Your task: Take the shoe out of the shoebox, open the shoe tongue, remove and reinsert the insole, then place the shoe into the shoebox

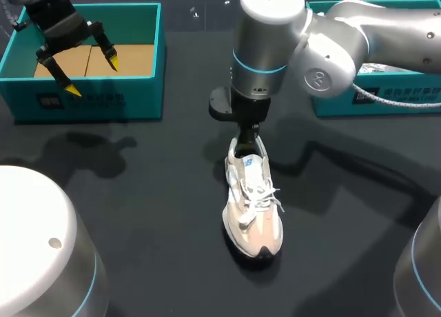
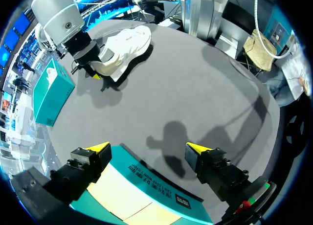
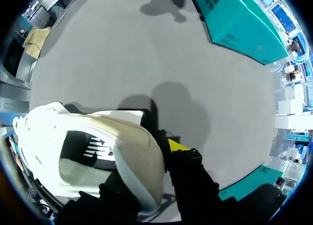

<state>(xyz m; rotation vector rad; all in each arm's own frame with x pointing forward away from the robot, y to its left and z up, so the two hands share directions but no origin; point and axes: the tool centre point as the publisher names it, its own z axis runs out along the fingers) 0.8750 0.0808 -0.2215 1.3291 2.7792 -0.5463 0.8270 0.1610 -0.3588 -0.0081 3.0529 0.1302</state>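
Cream and white, the shoe [image 1: 253,207] sits on its sole near the middle of a dark table [image 1: 138,193], out of the box. Its toe points toward the near edge and its heel toward the far side. White laces are tied loosely across the top.

The right arm comes in from the right side and reaches past the middle, with its wrist pointing straight down over the back of the shoe. The right gripper [image 1: 247,134] is at the heel. From the right wrist, the shoe [image 3: 98,151] fills the space beside the right gripper [image 3: 151,176]. One yellow tip presses on the outside of the heel, and the other finger is a dark shape on the far side of the heel wall. The fingers pinch the heel between them.

At the far left corner of the table stands a teal shoebox [image 1: 138,96], open at the top, with a brown cardboard floor [image 1: 134,58] showing inside. The left gripper [image 1: 92,76] hangs above it with its fingers spread wide, holding nothing. From the left wrist, the left gripper [image 2: 147,147] hangs over the shoebox [image 2: 146,181] wall, and the shoe [image 2: 122,46] lies well ahead across the table.

A second teal box [image 1: 386,100] stands at the far right, partly behind the right arm.
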